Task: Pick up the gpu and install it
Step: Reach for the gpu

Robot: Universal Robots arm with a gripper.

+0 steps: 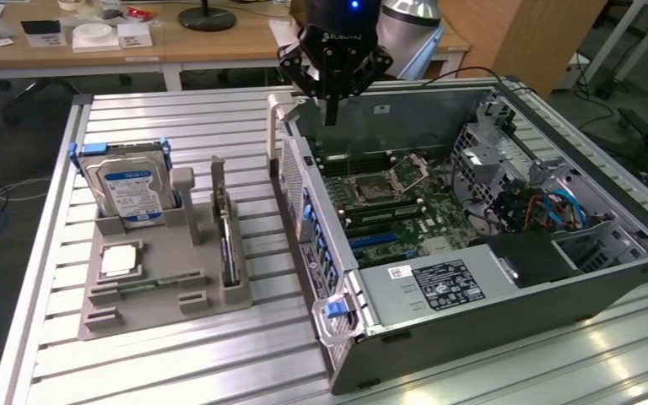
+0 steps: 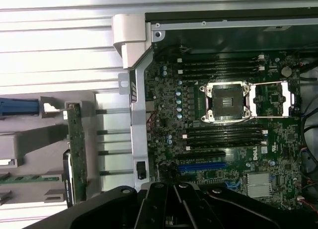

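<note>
**Pincer closed and empty over the case, gpu in its holder**

I see the pincer [image 1: 330, 110] with its fingers pressed together and nothing between them. It hangs over the end of the open computer case [image 1: 471, 342], on the side facing the grey holder [image 1: 144, 316]. The gpu [image 1: 226, 240] stands on its edge in this holder, which lies on the worktop [image 1: 189, 371] near the edge at the exterior view's left. The gpu is well apart from the pincer. A hard drive [image 1: 131, 192] stands in the same holder.

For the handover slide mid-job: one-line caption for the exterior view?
Gripper, fingers shut and empty, hovers over the open computer case; the gpu stands upright in the grey holder alongside.
</note>
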